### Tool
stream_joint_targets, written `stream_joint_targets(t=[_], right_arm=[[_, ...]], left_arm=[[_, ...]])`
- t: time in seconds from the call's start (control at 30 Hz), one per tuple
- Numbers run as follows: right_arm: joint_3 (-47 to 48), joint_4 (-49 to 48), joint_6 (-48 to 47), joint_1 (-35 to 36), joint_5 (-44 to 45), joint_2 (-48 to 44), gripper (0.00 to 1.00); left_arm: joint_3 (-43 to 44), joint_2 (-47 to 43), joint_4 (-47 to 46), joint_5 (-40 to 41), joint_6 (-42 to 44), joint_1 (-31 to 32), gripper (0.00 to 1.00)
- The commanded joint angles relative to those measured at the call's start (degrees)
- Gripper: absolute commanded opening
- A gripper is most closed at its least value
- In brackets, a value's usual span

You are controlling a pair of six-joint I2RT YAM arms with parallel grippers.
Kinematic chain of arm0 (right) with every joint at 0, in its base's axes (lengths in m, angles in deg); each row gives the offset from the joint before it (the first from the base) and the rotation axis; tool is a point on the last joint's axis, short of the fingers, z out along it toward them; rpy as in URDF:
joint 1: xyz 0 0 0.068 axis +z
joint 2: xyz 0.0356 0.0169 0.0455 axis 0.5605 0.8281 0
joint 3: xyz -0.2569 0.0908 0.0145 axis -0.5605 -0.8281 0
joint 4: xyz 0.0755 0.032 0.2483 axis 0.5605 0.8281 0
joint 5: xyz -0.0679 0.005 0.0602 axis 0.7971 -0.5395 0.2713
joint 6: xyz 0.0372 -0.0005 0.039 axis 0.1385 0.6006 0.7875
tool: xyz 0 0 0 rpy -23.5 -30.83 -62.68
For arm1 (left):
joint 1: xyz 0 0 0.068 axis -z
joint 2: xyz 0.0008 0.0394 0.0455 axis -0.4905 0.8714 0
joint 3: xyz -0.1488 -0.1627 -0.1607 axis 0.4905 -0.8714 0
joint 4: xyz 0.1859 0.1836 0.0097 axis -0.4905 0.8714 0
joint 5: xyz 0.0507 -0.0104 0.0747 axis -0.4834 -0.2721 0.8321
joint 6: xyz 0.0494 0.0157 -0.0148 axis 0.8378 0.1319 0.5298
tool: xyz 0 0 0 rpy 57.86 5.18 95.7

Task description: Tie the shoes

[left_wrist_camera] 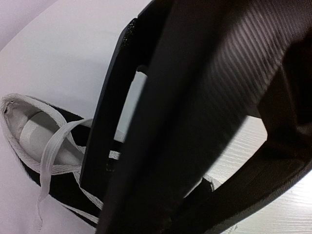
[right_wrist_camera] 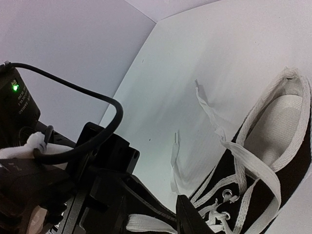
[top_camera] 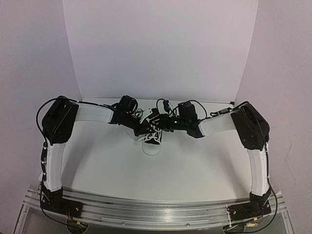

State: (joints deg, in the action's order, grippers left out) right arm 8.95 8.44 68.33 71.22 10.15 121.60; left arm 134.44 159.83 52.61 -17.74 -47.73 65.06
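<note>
The black sneaker with white toe cap lies mid-table, toe toward me. Both grippers meet over its laced top: my left gripper from the left, my right gripper from the right. In the left wrist view dark, blurred gripper parts fill the frame, so the left jaws' state is hidden. Only the shoe's opening and a white lace show at left. In the right wrist view my right gripper has its jaws apart, with a flat lace across the gap. The shoe lies to its right.
A loose lace end trails on the white table beside the shoe. The white backdrop wall stands close behind. The left arm's wrist and black cable crowd the right gripper's left side.
</note>
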Motion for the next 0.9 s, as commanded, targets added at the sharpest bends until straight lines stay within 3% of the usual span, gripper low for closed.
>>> stream_joint_targets(t=[0.0,0.2,0.27,0.3,0.37,0.53,0.73,0.8,0.87], right_arm=[[0.4,-0.6,0.0,1.8,0.5,1.5,0.31],[1.6,1.1,-1.2,1.8,3.1,1.2,0.01],[1.4,2.3,-1.6,1.8,3.7,0.6,0.00],[1.0,2.5,-1.6,1.7,4.2,0.2,0.00],[0.2,2.8,-1.5,1.7,5.7,-0.8,0.00],[0.4,4.3,-1.8,1.7,7.9,-1.9,0.00],[1.1,5.5,-1.9,1.7,8.0,-2.1,0.00],[1.5,5.9,-2.0,1.7,7.9,-2.1,0.00],[1.8,6.4,-2.2,1.7,7.9,-2.1,0.00]], left_arm=[[3.4,0.4,-1.3,-1.8,-0.5,0.6,0.00],[3.2,0.3,-0.7,-1.8,0.0,0.7,0.00],[3.5,0.4,-0.2,-1.6,0.4,0.6,0.01],[3.6,0.4,0.3,-1.4,0.8,0.6,0.06],[4.2,0.1,1.9,-1.2,2.3,0.4,0.31],[5.4,-2.4,10.7,-6.0,13.5,-1.5,0.52],[15.5,-0.6,28.0,-17.5,26.4,-8.5,0.66],[21.4,3.2,33.5,-16.6,29.2,-11.0,0.67],[25.1,6.7,33.3,-10.1,28.6,-11.7,0.69]])
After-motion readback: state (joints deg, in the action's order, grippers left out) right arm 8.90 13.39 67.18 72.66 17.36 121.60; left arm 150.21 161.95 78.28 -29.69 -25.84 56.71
